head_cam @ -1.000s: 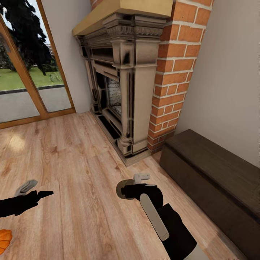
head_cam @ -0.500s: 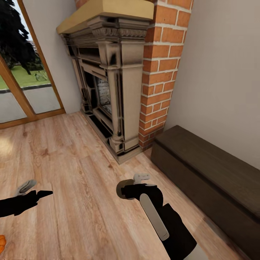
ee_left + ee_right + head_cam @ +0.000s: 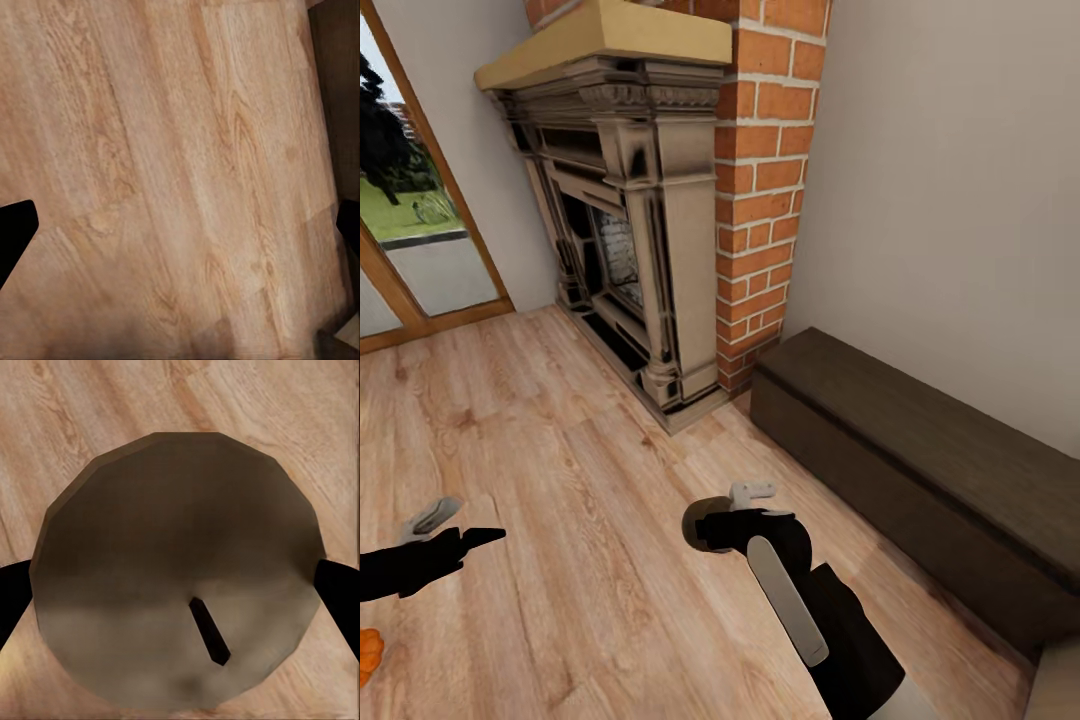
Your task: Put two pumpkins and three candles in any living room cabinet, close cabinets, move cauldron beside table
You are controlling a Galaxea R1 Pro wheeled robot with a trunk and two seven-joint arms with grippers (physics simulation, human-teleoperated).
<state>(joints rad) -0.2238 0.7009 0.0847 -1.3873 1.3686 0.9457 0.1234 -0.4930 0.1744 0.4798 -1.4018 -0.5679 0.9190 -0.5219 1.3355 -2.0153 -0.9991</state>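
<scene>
- R gripper (image 3: 732,508) fingers clamped on candle (image 3: 180,570).
- Cabinet (image 3: 920,470) lies fwd-right of it, long axis along wall (image 3: 960,200); R arm nearer.
- L gripper (image 3: 460,528) fingers spread, empty.

One cabinet (image 3: 920,470), one fireplace (image 3: 630,230), one candle (image 3: 180,570), perhaps one pumpkin (image 3: 368,652) at the edge

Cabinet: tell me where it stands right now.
In the head view, the cabinet stands on the right, along the pale wall, its far end beside the brick fireplace, just beyond the right pincer.
</scene>
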